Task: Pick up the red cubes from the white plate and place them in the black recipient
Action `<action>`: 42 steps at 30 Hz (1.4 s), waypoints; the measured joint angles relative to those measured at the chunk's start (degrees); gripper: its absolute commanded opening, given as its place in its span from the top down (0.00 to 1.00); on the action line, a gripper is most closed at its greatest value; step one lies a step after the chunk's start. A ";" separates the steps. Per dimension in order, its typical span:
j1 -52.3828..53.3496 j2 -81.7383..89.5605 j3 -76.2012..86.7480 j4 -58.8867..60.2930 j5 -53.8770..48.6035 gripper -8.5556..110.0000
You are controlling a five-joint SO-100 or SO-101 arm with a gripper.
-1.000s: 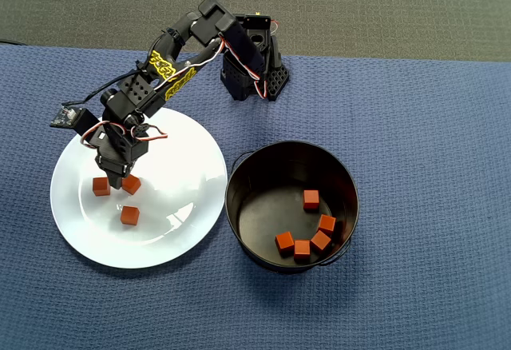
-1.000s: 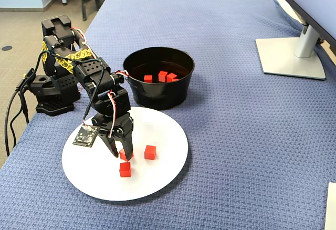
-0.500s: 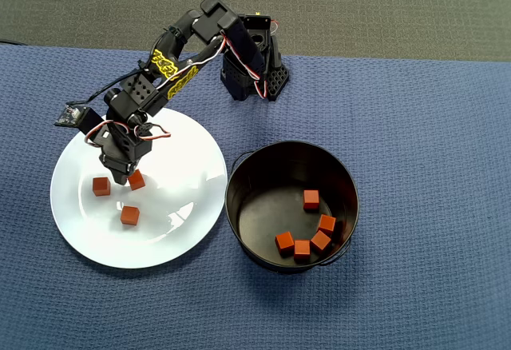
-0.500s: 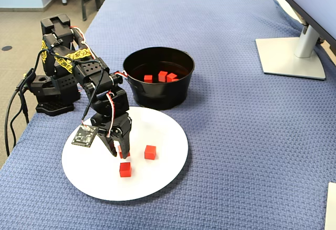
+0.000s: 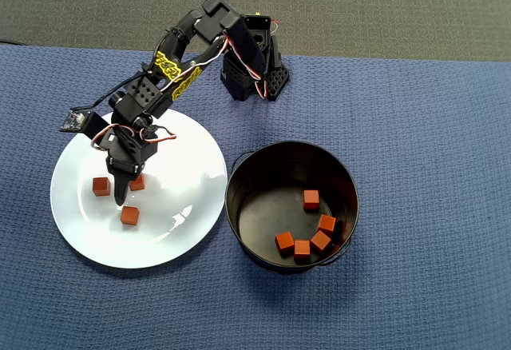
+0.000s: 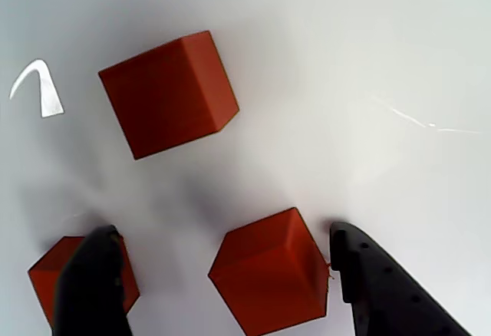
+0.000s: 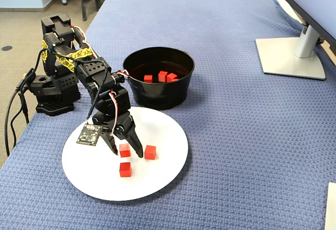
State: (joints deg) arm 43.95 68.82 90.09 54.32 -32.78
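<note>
Fingers of your black two-finger gripper (image 7: 126, 152) stand spread apart over the large round glossy white plate (image 5: 188, 158), with one small matte orange-red cube (image 6: 270, 270) sitting between them; in the wrist view its right edge looks just at the right finger (image 6: 383, 282), while the left finger (image 6: 92, 278) stands clear of it. You have two more such cubes on the plate, one (image 7: 150, 152) just beside the gripper and one (image 7: 125, 169) nearer the plate's front edge in the fixed view. Five cubes (image 5: 311, 199) lie in the round black metal pot (image 5: 239, 176), which stands just beside the plate on your blue woven cloth (image 5: 431, 142)
</note>
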 measured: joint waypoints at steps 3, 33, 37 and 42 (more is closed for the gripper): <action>-0.44 1.14 1.67 -0.09 -0.09 0.70; -2.46 2.46 3.43 -1.49 0.35 0.93; -2.46 3.08 3.34 -1.41 0.88 0.93; -2.37 11.07 3.25 0.00 1.76 0.93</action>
State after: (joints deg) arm 41.57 79.89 93.34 54.32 -31.03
